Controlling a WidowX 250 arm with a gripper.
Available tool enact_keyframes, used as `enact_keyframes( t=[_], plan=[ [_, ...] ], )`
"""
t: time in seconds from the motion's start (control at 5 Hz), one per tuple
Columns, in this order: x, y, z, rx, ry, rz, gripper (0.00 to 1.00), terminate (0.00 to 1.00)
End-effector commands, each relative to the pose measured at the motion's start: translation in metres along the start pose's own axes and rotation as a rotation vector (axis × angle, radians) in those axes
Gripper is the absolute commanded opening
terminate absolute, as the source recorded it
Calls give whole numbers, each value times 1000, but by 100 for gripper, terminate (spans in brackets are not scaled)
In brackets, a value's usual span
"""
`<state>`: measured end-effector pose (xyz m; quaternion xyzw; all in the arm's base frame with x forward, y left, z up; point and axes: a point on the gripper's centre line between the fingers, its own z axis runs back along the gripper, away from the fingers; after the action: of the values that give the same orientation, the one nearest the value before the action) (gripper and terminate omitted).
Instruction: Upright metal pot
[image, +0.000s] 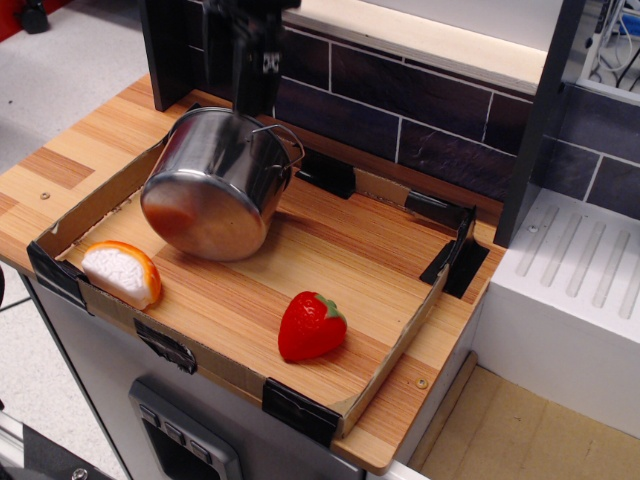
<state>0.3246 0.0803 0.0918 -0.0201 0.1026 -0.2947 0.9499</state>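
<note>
Metal pot (218, 183) on its side near the worktop's back-left corner, gripper (258, 85) above its rim.

The pot lies tilted inside the low cardboard tray (400, 345), its shiny base facing the front-left and its wire loop handle (283, 148) toward the back wall. The dark gripper hangs at the pot's upper rim; whether its jaws are parted or gripping cannot be told. A toy strawberry (311, 325) sits toward the front edge, an orange slice (121, 272) at the front-left corner.

Toy kitchen: wooden counter (90, 150), tiled backsplash (400, 110)
</note>
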Motion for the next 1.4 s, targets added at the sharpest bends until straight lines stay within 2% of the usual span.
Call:
enact_keyframes(
  t=[0.0,0.4,0.6,0.8,1.0,1.2],
  plan=[
    [6,-1,-6,-60,48,-27,100,0],
    [4,-6,-7,-69,45,-38,100,0],
    [5,-9,-16,-44,55,-49,100,0],
    [4,-10,-25,-62,73,-48,100,0],
    [3,-11,-28,-49,67,-38,100,0],
    [4,-8,-25,-43,57,-25,0,0]
  ],
)
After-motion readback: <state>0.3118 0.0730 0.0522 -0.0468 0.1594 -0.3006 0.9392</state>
